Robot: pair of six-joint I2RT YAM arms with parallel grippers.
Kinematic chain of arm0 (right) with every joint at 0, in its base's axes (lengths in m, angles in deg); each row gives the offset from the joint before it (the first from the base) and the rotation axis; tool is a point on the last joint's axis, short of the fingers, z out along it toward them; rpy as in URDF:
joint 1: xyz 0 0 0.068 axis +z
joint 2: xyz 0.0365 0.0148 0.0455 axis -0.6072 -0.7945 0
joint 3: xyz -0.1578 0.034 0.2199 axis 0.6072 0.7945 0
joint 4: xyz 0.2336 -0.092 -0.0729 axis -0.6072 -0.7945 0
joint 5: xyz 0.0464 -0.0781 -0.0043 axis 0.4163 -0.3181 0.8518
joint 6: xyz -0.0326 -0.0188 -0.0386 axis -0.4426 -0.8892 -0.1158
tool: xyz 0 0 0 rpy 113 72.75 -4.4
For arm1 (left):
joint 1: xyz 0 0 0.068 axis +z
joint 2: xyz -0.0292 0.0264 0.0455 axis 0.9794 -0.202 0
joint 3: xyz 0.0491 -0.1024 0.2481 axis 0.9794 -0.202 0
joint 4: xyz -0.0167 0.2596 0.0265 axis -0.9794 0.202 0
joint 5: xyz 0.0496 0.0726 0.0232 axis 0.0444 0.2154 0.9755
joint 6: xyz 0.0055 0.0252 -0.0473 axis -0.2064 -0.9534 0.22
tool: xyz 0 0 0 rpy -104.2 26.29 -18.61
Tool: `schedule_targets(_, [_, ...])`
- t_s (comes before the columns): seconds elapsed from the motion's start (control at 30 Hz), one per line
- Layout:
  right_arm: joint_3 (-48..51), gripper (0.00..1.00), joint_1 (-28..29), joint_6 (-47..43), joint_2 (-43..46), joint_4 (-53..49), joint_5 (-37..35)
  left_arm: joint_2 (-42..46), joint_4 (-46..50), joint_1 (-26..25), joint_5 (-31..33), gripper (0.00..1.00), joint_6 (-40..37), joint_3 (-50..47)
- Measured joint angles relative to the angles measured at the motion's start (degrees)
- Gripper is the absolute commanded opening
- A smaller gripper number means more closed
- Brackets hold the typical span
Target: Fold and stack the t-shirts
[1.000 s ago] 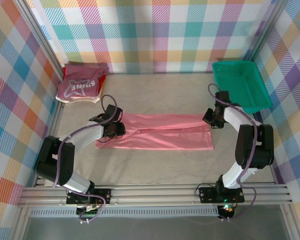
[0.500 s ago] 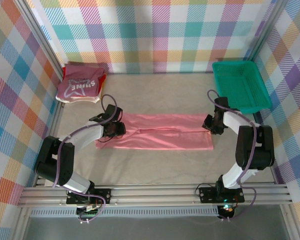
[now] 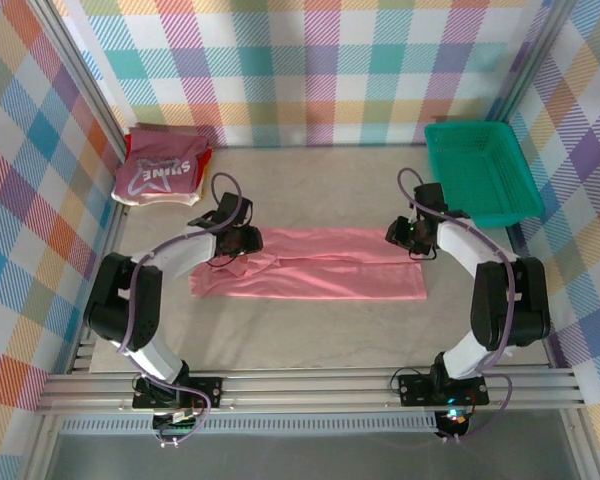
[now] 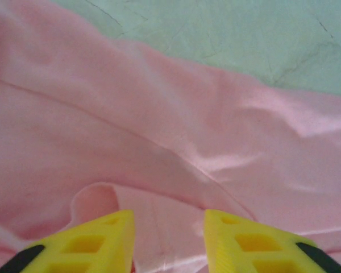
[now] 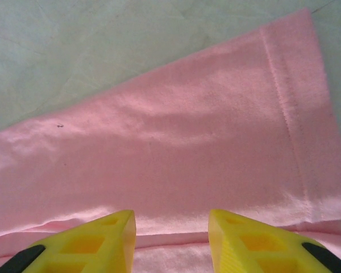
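Tabletop (image 3: pixel 310 190), salmon-pink t-shirt (image 3: pixel 320 275) beneath left gripper (image 3: pixel 242 246) and right gripper (image 3: pixel 403 236)

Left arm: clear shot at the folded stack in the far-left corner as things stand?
Probably yes. The folded stack sits beyond and to the left of the left gripper, with bare table between them. That gripper's jaws stand open over the salmon-pink shirt.

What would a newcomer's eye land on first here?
The long salmon-pink shirt stretched flat across the middle, with the left gripper at its left end and the right gripper at its right end, both with jaws apart. Next come the bright green basket in the far right corner and the stack of folded shirts in the far left corner, a dark pink lettered one on top.
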Motion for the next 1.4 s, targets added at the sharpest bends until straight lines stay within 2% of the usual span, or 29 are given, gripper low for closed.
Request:
schedule_targets(0.17, [0.0,0.39,0.0,-0.1,-0.4,0.3,0.3,-1.2,0.3,0.0,0.5,0.38,0.9,-0.1])
schedule_targets(0.27, [0.0,0.39,0.0,-0.4,-0.4,0.5,0.3,-0.3,0.0,0.0,1.2,0.36,2.3,-2.3])
schedule_targets(0.37, [0.0,0.39,0.0,-0.7,-0.5,0.9,0.4,0.1,0.1,0.0,1.7,0.29,3.1,-3.5])
schedule_targets(0.43, [-0.1,0.39,0.0,-0.7,-0.9,1.1,0.7,0.1,0.0,0.0,1.8,0.17,3.9,-3.7])
schedule_targets(0.63, [-0.2,0.39,0.0,-0.8,-1.3,1.3,1.0,0.2,-1.1,-0.1,1.8,0.01,4.1,-3.7])
schedule_targets(0.97, [-0.2,0.40,0.0,-0.9,-1.3,1.3,1.0,8.7,-1.7,-2.4,2.0,0.00,7.9,-8.4])
schedule_targets(1.17, [-0.2,0.40,0.0,-0.9,-1.5,1.3,1.0,9.7,-1.6,-5.0,2.1,0.00,11.6,-11.1])
schedule_targets(1.4, [-0.2,0.41,0.0,-0.9,-2.2,1.3,1.0,9.8,-2.8,-11.1,3.8,0.00,17.8,-15.2])
